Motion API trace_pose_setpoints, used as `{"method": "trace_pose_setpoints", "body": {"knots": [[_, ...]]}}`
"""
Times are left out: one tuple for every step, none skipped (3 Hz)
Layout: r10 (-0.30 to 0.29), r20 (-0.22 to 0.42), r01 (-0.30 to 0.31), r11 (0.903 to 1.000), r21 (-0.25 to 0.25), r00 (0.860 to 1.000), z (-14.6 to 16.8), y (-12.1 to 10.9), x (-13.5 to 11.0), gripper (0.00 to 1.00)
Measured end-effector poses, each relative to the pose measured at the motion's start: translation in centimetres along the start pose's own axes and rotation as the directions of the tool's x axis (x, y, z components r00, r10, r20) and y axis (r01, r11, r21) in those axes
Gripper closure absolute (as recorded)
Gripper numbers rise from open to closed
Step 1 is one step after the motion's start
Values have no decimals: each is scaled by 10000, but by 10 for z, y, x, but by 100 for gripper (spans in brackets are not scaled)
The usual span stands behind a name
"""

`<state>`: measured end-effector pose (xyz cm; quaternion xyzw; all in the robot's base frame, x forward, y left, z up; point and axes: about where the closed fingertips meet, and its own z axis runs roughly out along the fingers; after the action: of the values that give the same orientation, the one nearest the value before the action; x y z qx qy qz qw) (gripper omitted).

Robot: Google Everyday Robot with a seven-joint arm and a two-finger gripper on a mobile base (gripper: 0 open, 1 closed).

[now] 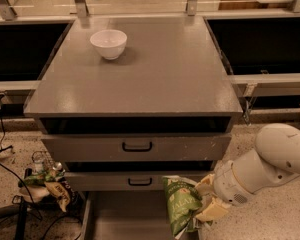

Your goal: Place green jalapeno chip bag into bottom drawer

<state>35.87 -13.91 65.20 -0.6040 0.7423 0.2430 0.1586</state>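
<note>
Grey matte counter up top. Below it, the bottom drawer stood pulled out, flat metal floor ready to receive. I had the glossy, crinkled green jalapeno chip bag hanging upright over its right side, with the gripper pinched onto the bag's edge. The smooth white bowl sat well apart.

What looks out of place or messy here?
Snack packets lie heaped among cables on the floor left of the cabinet. Otherwise normal: the gripper, low right, jaws closed on the green jalapeno chip bag, holds it over the bottom drawer.
</note>
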Motion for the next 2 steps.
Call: {"method": "trace_pose_setpoints", "body": {"knots": [[0, 0, 0, 10000, -6, 10000, 0, 0, 0, 100], [513, -702, -480, 9977, 479, 9962, 15, -3, 10, 100]]}}
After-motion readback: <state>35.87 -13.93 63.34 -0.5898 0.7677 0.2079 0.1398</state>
